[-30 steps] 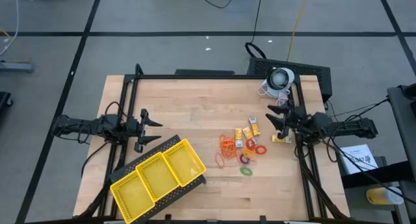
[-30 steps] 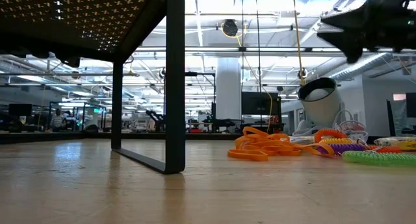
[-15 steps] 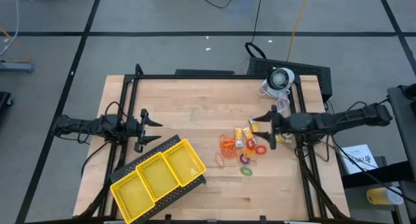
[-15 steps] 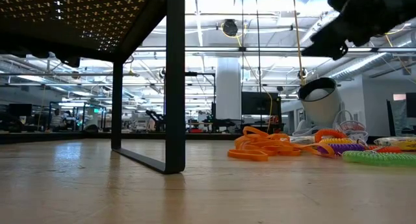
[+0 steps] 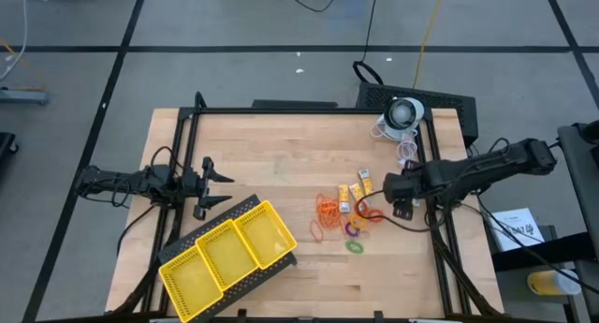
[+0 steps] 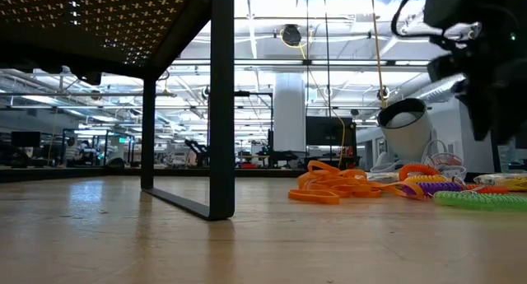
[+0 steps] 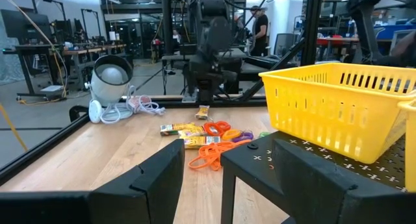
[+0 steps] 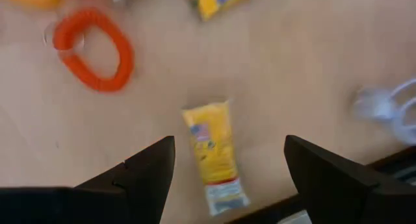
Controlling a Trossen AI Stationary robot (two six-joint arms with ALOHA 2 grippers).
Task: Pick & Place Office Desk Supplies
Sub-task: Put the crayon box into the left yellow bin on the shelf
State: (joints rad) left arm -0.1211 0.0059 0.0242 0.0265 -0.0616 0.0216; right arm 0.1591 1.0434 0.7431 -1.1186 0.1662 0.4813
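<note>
The supplies lie in a loose cluster right of the table's middle: orange rubber-band loops (image 5: pixel 328 209), small yellow blocks (image 5: pixel 360 185), red rings (image 5: pixel 367 212), a purple ring (image 5: pixel 353 229) and a green ring (image 5: pixel 355 247). My right gripper (image 5: pixel 398 187) points down, open, over a separate yellow packet (image 8: pixel 211 156) near the table's right edge. In the right wrist view the packet lies flat on the wood between the fingers' line, with a red ring (image 8: pixel 94 49) farther off. My left gripper (image 5: pixel 217 183) waits open by the left edge, above the yellow tray (image 5: pixel 229 253).
The yellow three-compartment tray (image 7: pixel 331 107) sits on a black perforated stand at the near left. A white round device with cables (image 5: pixel 402 112) stands at the far right corner, and a white cable (image 8: pixel 390 110) lies close to the packet. Bare wood spans the table's middle.
My right arm first reached toward the table's left over the cluster, then drew back toward the right edge. Its gripper has tipped from level to pointing down and stayed open. The supplies have not moved.
</note>
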